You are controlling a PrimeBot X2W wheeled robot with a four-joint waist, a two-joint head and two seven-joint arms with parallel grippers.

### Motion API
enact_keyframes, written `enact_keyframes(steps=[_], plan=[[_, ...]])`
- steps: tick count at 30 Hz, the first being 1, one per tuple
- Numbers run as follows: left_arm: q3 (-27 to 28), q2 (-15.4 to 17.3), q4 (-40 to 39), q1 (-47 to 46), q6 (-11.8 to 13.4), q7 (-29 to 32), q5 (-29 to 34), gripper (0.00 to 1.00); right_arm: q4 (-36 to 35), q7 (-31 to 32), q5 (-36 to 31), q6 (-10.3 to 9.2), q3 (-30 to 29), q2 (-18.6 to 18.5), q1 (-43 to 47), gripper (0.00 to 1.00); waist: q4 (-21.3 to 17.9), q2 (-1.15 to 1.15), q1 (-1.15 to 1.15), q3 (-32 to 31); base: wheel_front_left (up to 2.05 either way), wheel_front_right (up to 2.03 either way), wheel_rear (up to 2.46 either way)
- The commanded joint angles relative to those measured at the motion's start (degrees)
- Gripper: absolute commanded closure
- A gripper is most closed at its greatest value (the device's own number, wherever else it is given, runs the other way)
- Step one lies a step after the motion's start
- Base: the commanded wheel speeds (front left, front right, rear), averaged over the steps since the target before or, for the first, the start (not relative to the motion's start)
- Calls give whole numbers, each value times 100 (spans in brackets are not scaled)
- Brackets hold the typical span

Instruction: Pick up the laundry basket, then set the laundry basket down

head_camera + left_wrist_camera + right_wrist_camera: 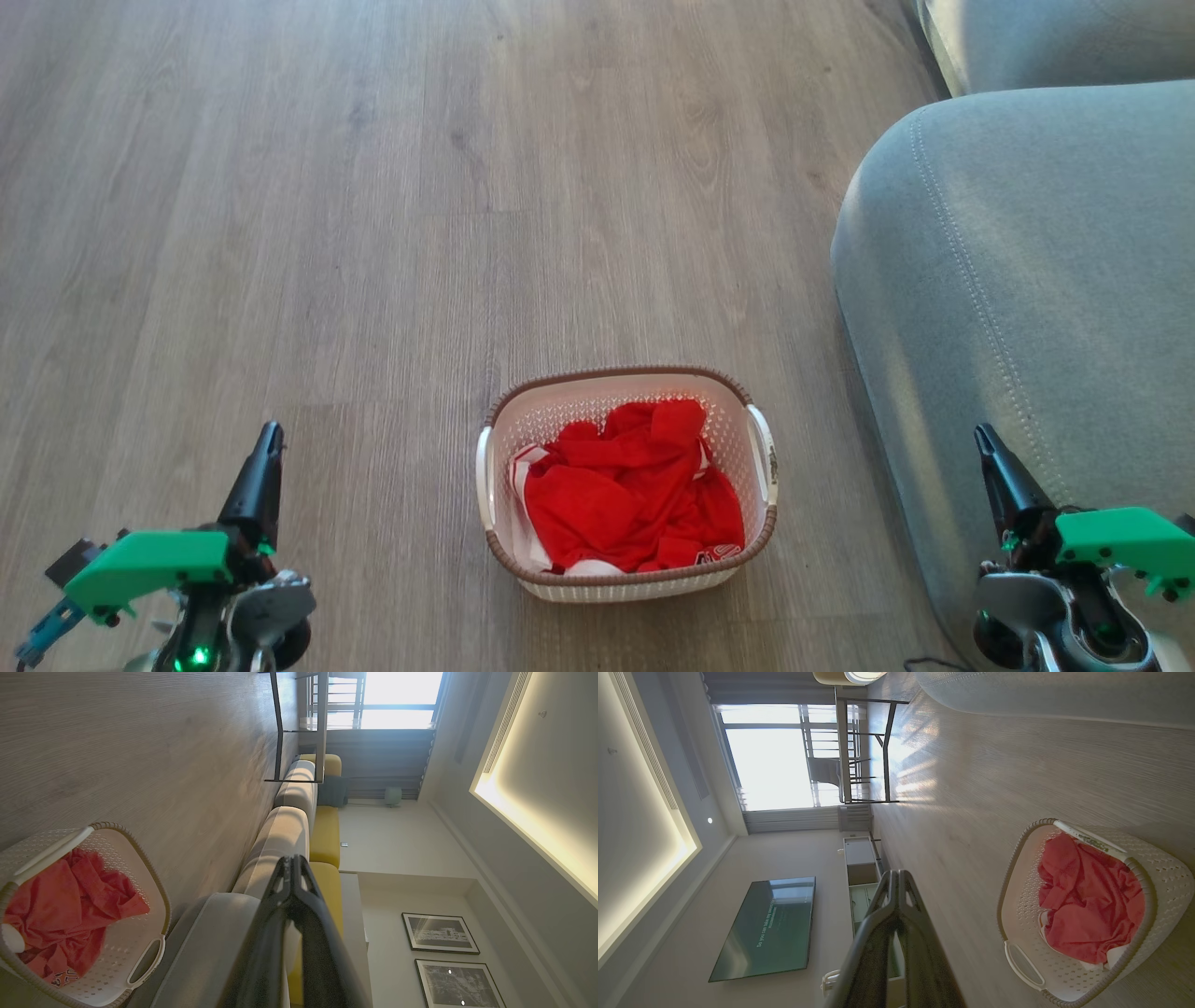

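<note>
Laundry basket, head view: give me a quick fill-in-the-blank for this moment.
The laundry basket stands on the ___.
The clothing inside it is mostly ___.
The grey sofa is to the robot's ___ of the basket.
The left gripper and right gripper hold ___.
Missing: floor; red; right; nothing.

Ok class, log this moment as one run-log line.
laundry basket: on floor, untouched | left gripper: jaws shut | right gripper: jaws shut | phase: pre-grasp

Basket floor hidden under red clothing; sofa cut off at right edge; white print on clothing unreadable.
</note>
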Motion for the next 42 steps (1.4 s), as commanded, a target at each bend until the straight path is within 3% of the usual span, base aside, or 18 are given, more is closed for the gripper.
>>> enact_keyframes(steps=[1,42], plan=[[189,26,-167,-341,-38,39,12,100,-177,40,0,-9,96,-53,-294,100,0,0,0,0,0,0,0],[225,1,-166,-344,-38,67,42,100,-176,48,-8,-9,86,-46,-295,100,0,0,0,0,0,0,0]])
